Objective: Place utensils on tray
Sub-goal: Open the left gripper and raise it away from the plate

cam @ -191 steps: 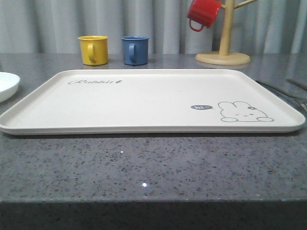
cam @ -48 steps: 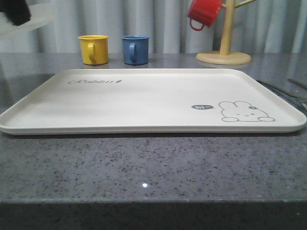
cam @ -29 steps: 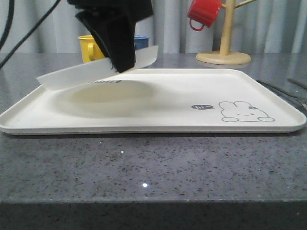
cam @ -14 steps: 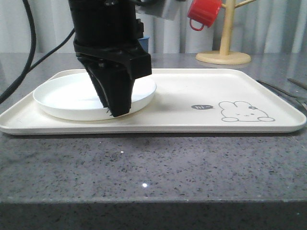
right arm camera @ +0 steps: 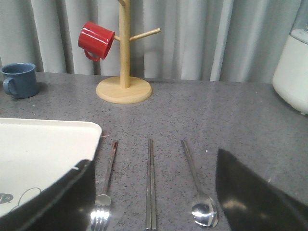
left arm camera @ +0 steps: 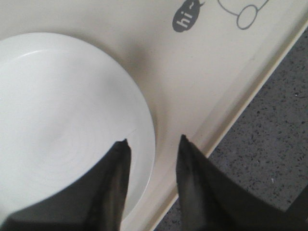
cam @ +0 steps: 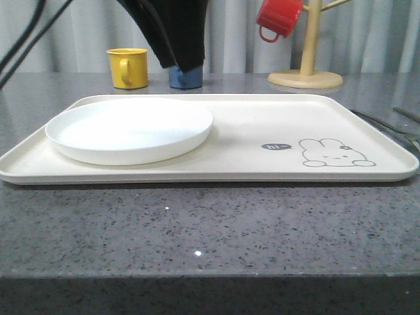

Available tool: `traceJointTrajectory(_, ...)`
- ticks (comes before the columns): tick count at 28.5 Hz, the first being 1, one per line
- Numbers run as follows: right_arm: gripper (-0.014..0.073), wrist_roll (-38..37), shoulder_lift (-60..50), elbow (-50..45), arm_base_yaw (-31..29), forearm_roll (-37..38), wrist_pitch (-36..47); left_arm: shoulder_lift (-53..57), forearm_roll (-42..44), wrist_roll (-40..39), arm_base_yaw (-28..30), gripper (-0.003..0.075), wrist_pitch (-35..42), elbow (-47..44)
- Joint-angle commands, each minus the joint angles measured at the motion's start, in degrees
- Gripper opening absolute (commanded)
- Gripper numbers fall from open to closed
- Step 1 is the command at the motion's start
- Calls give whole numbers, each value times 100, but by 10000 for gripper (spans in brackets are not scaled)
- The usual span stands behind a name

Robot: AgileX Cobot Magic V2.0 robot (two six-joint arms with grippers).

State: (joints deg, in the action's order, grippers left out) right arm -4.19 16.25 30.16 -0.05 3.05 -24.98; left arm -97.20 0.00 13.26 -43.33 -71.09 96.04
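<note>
The cream tray (cam: 262,125) with its rabbit drawing lies across the table's middle. A round white plate (cam: 130,129) rests on its left part. My left gripper (cam: 180,65) hangs open above the plate's near right edge, holding nothing. In the left wrist view its fingers (left arm camera: 115,178) straddle the plate's rim (left arm camera: 144,120). Right of the tray's corner (right arm camera: 57,139), the utensils lie side by side on the counter: fork (right arm camera: 107,180), chopsticks (right arm camera: 151,183) and spoon (right arm camera: 196,187). My right gripper (right arm camera: 154,158) is open above them. Thin utensil handles (cam: 384,123) show past the tray's right edge.
A yellow mug (cam: 128,67) and a blue mug (cam: 187,77) stand behind the tray, the blue one partly hidden by my left gripper. A red mug (cam: 279,18) hangs on a wooden mug tree (cam: 306,59) at the back right. A white appliance (right arm camera: 292,72) stands further right.
My left gripper brought the white plate over, set it down on the tray's left part, let go and rose. The utensils have not moved.
</note>
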Motion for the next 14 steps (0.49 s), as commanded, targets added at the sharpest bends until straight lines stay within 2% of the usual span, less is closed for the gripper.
traceJointTrajectory(1,550,34,100,202,-32,29,447,645,33,-29,-11,32,-139,189)
traceJointTrajectory(2,550,34,100,202,-32,29,447,762,97,-27,-11,-9,-139,189)
traceJointTrajectory(3,550,34,100,202,-32,29,447,879,189,-27,-11,-17,-139,189)
traceJointTrajectory(9,550,34,100,202,-32,29,447,1605,601,-107,179,-18,-128,-153)
traceJointTrajectory(14,550,34,100,202,-32,29,447,2342,601,-428,944,-18,325,-928)
